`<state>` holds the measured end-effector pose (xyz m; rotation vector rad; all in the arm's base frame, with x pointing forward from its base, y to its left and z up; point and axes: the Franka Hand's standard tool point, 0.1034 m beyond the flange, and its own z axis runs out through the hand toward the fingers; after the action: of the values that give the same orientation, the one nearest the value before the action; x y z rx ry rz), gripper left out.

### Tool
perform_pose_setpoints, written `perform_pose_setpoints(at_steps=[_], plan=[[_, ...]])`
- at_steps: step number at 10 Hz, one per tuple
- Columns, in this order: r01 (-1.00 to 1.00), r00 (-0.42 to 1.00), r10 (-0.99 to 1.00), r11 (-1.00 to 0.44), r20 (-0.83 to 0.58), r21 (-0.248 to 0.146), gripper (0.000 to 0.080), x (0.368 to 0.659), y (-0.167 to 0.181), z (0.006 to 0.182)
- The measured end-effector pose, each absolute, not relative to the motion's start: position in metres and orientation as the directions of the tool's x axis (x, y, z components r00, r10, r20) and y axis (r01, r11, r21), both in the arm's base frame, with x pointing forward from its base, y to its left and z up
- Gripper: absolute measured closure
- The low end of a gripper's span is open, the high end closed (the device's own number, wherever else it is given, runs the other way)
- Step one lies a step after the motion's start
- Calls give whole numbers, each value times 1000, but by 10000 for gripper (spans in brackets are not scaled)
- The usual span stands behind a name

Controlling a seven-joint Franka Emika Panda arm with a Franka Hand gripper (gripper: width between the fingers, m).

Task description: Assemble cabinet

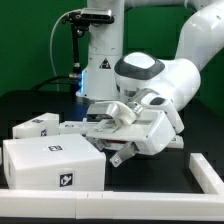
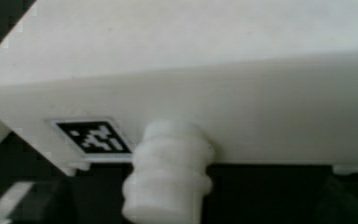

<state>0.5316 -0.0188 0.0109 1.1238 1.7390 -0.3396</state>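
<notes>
A large white cabinet box point(image 1: 50, 160) with two tags stands at the front of the exterior view's left. A smaller white block point(image 1: 35, 125) lies behind it. My gripper point(image 1: 125, 135) is low beside the large cabinet box, at its right side. In the wrist view this box point(image 2: 194, 80) fills most of the frame, with a tag point(image 2: 92, 137) and a white peg point(image 2: 167, 170) sticking out of its edge. My gripper point(image 2: 185, 205) is open. Its dark fingers point(image 2: 16, 200) stand far apart on either side of the peg and do not touch it.
A white bar point(image 1: 205, 172) lies at the front of the exterior view's right. A white part point(image 1: 85, 127) lies on the black table, partly hidden by the gripper. The arm's base point(image 1: 100, 60) stands at the back.
</notes>
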Motion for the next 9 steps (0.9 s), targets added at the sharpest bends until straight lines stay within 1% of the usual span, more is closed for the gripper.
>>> perform_pose_setpoints(at_steps=[2, 3, 4, 5, 9], plan=[[807, -72, 527, 529, -847, 261, 407, 532, -19, 11], [807, -72, 527, 529, -847, 261, 407, 532, -19, 11], [807, -72, 528, 530, -846, 261, 590, 532, -19, 11], [807, -72, 527, 529, -847, 261, 620, 532, -19, 11], [807, -72, 527, 529, -847, 261, 620, 531, -19, 11]])
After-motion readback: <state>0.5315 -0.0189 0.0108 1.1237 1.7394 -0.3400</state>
